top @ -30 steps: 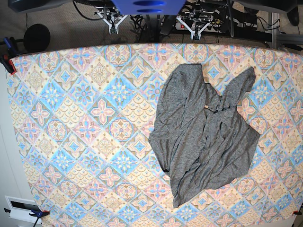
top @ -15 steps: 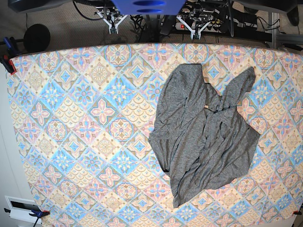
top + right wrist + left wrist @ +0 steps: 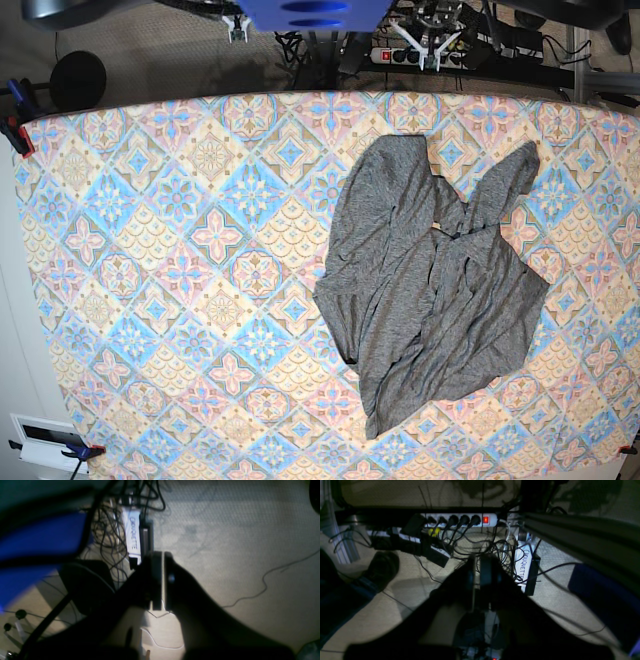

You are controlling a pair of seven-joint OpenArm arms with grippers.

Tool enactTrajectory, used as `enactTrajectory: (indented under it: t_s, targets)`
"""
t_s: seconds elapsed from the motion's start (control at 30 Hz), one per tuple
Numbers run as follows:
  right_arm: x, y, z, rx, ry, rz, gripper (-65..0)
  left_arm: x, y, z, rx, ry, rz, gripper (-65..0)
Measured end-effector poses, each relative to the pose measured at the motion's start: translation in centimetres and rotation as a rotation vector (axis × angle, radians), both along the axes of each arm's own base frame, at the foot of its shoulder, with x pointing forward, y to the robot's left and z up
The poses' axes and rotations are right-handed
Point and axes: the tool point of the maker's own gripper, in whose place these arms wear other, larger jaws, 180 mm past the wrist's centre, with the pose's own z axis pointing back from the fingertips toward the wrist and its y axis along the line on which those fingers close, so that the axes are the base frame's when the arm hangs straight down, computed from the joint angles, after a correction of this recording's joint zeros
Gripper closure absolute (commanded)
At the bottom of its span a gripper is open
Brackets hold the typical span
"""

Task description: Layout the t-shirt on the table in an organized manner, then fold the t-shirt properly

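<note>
The dark-grey t-shirt (image 3: pixel 430 290) lies crumpled on the right half of the table (image 3: pixel 150 250), with folds across its body and a sleeve (image 3: pixel 505 185) twisted out toward the far right. Both grippers hang beyond the table's far edge, apart from the cloth. In the base view my right gripper (image 3: pixel 238 27) shows at the top left and my left gripper (image 3: pixel 437 45) at the top right. In the wrist views the left gripper (image 3: pixel 476 576) and the right gripper (image 3: pixel 162 578) are shut, holding nothing, over the floor.
Behind the table are the blue robot base (image 3: pixel 315 12), a white power strip (image 3: pixel 460 520) and a tangle of cables (image 3: pixel 495 552) on the floor. Clamps (image 3: pixel 15 130) pin the tablecloth at the left corner. A black round thing (image 3: pixel 77 78) sits far left.
Both grippers have drawn back toward the top edge of the base view, farther from the table. The t-shirt has not moved.
</note>
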Motion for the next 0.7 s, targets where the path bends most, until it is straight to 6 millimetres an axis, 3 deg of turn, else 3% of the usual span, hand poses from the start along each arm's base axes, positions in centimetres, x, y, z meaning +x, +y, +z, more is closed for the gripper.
enactTrajectory:
  t_s: [0.17,0.3,0.57,0.7]
  targets:
    - [-2.9,-0.1,1.4,-0.004,-0.004,0.0,-1.6,-1.8,0.5,1.9,0.005,-0.04,-0.013,0.0]
    - [-3.9,-0.3,3.3,-0.009,-0.048,0.0,0.0,-1.5,0.8,4.6,0.004,-0.126,-0.03,0.0]
    - [-0.7,-0.5,8.1,-0.014,-0.231,-0.005,0.0,0.1,0.0,11.8,-0.017,-0.309,-0.059,0.0]
    - [-0.9,-0.7,11.2,-0.018,-0.276,-0.005,0.0,1.2,-1.2,15.9,-0.056,-0.392,-0.12,0.0]
